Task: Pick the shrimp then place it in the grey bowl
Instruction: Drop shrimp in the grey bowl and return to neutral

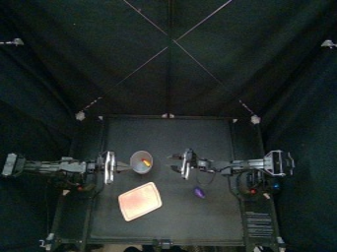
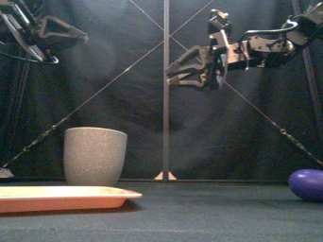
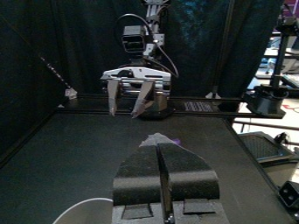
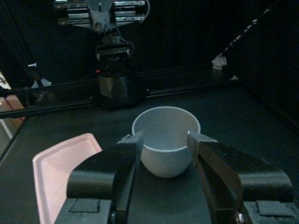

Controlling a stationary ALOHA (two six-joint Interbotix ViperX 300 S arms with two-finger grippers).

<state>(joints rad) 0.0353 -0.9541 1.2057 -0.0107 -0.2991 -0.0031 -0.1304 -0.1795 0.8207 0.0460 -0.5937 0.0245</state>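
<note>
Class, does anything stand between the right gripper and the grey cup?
Nothing visible does. The cup stands just beyond the open jaws of the right gripper; the tray lies beside the cup, the purple toy apart, nearer the front.

The tall cup (image 2: 94,156) is showing pale grey, flecked all over its outside with fine darker speckles. From above, a small spot of orange and yellow (image 1: 146,157) is peeking out of its mouth, too small to make out any further. The flat tray (image 2: 63,198) is glowing a soft, even salmon pink and the rounded toy (image 2: 307,183) is looking deep purple, both standing out against the table (image 2: 214,222) and the curtains (image 2: 113,57), which are reading as plain black.
</note>
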